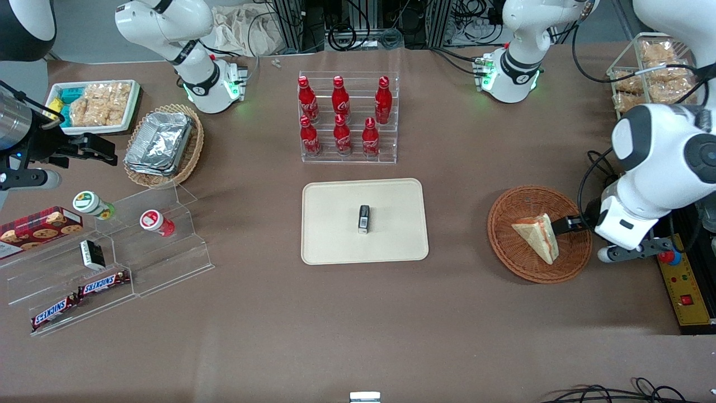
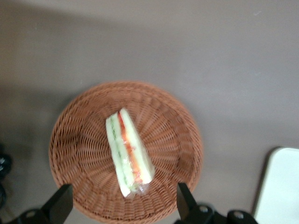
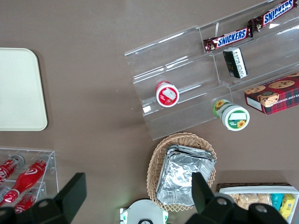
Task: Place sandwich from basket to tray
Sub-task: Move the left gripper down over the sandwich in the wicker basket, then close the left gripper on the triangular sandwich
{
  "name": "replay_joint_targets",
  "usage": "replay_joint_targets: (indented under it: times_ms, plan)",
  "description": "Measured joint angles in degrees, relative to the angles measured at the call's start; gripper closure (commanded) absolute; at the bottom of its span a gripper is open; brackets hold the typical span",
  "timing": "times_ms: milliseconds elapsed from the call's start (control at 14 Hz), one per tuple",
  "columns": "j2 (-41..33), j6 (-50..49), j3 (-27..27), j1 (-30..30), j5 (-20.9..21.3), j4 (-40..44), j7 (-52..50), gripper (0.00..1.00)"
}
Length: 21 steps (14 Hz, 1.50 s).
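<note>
The sandwich (image 1: 537,238) is a pale bread wedge with red-orange and green filling. It lies in the round reddish-brown wicker basket (image 1: 512,263) toward the working arm's end of the table. In the left wrist view the sandwich (image 2: 128,151) lies in the middle of the basket (image 2: 74,144). My left gripper (image 1: 564,225) hangs over the basket beside the sandwich. In the left wrist view the gripper (image 2: 122,205) is open and empty, its fingers (image 2: 60,205) spread wider than the sandwich. The beige tray (image 1: 335,240) lies mid-table, and its corner shows in the left wrist view (image 2: 282,186).
A small black box (image 1: 363,218) stands on the tray. A clear rack of red bottles (image 1: 347,117) stands farther from the camera than the tray. Toward the parked arm's end are a clear stepped stand (image 1: 140,246) with snacks and an oval basket of foil trays (image 1: 162,145). A yellow control box (image 1: 685,285) lies beside the basket.
</note>
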Motion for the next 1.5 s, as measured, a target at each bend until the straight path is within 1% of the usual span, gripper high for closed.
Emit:
replay_joint_targets:
  times_ms: [143,357,714,1000,1071,1143,1214,1500]
  plan:
    - [-0.2,6.9,0.2,0.5,-0.1,-5.8,-7.0,0.00]
    - [0.7,8.9,-0.1,0.4,-0.1,-8.6,-14.4,0.00]
    - [3.9,13.9,-0.1,0.4,-0.1,-10.9,-21.6,0.00]
    - [6.7,16.4,0.0,0.4,-0.3,-12.6,-22.6,0.00]
    - [7.4,16.7,0.0,0.4,-0.4,-12.7,-22.6,0.30]
    - [8.0,17.2,0.0,0.4,-0.4,-12.7,-22.7,0.97]
    - [8.5,17.8,0.0,0.4,-0.5,-12.7,-22.8,1.00]
    - [8.6,18.4,0.0,0.4,-0.5,-11.8,-23.9,1.00]
